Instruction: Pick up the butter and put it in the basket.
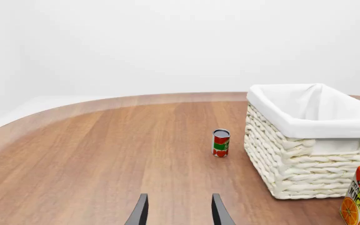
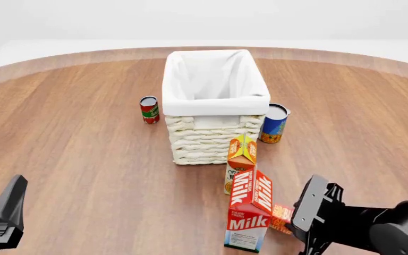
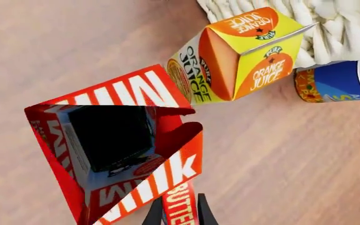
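Front view: the basket [image 2: 214,103] stands upright near the middle of the table [image 2: 76,143], its white liner folded over the rim. The butter [image 2: 281,218] lies flat close to the table's near edge, right of centre, just beside the base of the milk carton [image 2: 249,211] and partly hidden by it. The right gripper [image 3: 180,212] is at the butter; the right wrist view shows both fingers narrowly set with the box's lettered face between them, apparently clamped on it. The orange juice carton [image 2: 240,162] stands between the milk carton and the basket's near wall. A blue can [image 2: 274,123] sits beside the basket's right near corner, a red can [image 2: 149,109] left of the basket. The left gripper [image 1: 178,211] hangs over bare wood toward the near left edge, fingers parted, nothing between them.
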You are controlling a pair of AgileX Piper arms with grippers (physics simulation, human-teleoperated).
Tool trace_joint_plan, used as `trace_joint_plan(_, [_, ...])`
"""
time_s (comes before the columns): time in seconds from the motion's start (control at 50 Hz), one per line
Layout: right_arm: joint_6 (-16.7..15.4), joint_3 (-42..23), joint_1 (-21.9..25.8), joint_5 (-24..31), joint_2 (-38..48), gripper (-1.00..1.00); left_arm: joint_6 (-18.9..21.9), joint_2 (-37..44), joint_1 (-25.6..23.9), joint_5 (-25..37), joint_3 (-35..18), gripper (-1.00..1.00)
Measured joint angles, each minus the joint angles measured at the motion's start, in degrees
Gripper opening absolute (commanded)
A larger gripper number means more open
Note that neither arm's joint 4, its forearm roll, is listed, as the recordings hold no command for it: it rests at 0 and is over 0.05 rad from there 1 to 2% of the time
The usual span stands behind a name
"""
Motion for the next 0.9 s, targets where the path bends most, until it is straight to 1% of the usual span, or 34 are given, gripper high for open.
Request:
trace_joint_plan(0.1, [-0.16,-0.14,0.22,1.02,-0.66,-1.00,0.00,0.00,0.00,0.00,0.00,1.00])
trace_joint_plan(0.2, [-0.69,-0.87,-0.18,3.25,-2.11,-1.00,0.00,0.00,0.00,0.00,0.00,1.00])
trace_joint_plan(0.5, [-3.85,-5.95,-4.08,15.62,-11.08,-1.00,0.00,0.00,0.00,0.00,0.00,1.00])
trace_joint_plan(0.7, [-3.95,-12.01,-5.49,24.52,-18.70,-1.00,0.00,0.00,0.00,0.00,0.00,1.00])
trace_joint_plan(0.8, [-3.74,-15.89,-5.07,28.71,-22.80,-1.00,0.00,0.00,0.00,0.00,0.00,1.00])
trace_joint_plan(0.9, [-2.83,-20.08,-3.63,32.24,-26.83,-1.00,0.00,0.00,0.00,0.00,0.00,1.00])
